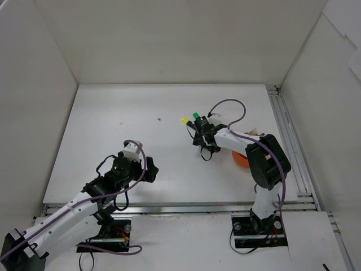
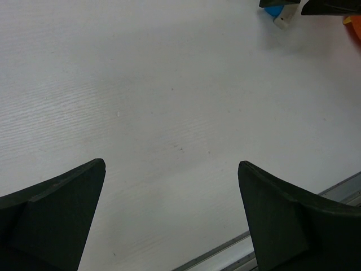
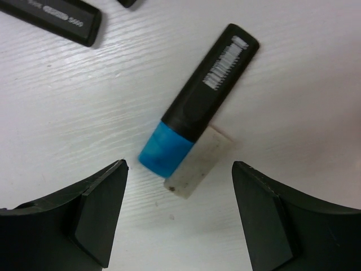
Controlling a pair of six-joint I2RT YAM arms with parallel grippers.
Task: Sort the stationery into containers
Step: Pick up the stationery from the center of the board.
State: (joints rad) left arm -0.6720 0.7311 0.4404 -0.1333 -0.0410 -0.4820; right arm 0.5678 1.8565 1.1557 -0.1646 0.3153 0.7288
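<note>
In the right wrist view, my right gripper [image 3: 179,165] is open and empty, just above a black highlighter with a blue cap [image 3: 197,101] that lies alongside a white eraser [image 3: 202,166]. Another black highlighter [image 3: 56,17] lies at the top left. From above, the right gripper [image 1: 199,132] hovers by the yellow-capped [image 1: 185,120] and green-capped [image 1: 196,115] highlighters. The orange-red pot [image 1: 240,158] sits partly hidden under the right arm. My left gripper [image 1: 150,169] is open and empty over bare table [image 2: 171,162]. The pens, the tube and the strip are out of view.
White walls enclose the table on three sides. A metal rail [image 1: 287,141] runs along the right edge and another along the front edge [image 2: 225,251]. The blue cap [image 2: 273,10], the eraser [image 2: 282,20] and the pot's rim [image 2: 355,25] show far off in the left wrist view.
</note>
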